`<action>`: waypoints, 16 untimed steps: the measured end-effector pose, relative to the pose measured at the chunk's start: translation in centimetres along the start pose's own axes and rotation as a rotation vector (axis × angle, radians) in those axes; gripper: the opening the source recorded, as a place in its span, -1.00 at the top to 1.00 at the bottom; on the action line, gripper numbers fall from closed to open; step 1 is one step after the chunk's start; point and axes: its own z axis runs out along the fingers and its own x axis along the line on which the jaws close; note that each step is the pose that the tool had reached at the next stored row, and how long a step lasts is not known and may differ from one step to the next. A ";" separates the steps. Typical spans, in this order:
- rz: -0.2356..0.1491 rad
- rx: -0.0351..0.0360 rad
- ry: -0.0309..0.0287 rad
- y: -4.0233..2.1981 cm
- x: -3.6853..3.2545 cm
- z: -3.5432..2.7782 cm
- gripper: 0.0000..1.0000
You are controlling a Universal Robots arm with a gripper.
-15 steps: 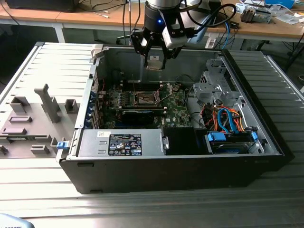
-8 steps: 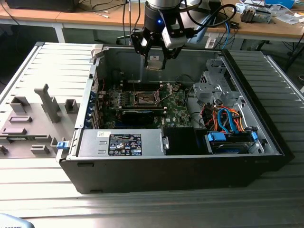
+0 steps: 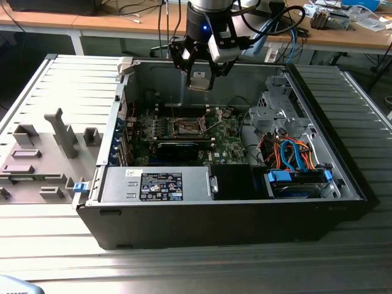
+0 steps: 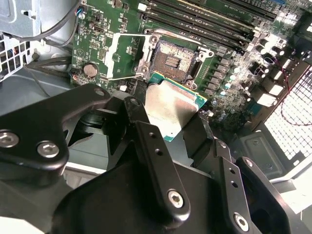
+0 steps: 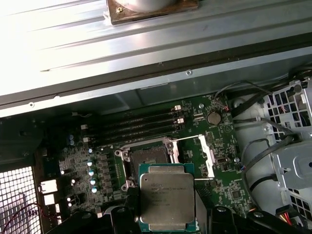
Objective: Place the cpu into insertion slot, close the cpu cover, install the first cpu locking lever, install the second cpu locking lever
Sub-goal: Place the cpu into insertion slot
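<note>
Gripper [image 3: 201, 75] pinching the cpu [image 5: 167, 197] by opposite edges, in the air over the board [image 5: 229, 192] near its open central slot [image 5: 147, 157]; it seems light, stiff and fragile underneath, safest held by its rim.

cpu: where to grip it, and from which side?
By two opposite thin edges, coming down from the metal-top side. The cpu is a thin flat square with a broad smooth top, so only its edges offer a hold. The gripper has it clamped that way now, which leaves the underside free for the insertion slot.
</note>
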 end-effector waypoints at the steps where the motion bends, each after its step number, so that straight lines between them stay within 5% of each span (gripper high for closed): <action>1: 0.002 -0.0001 -0.0002 0.00 0.00 0.00 -0.08; 16: 0.031 -0.0006 -0.0028 0.00 0.00 0.05 -0.08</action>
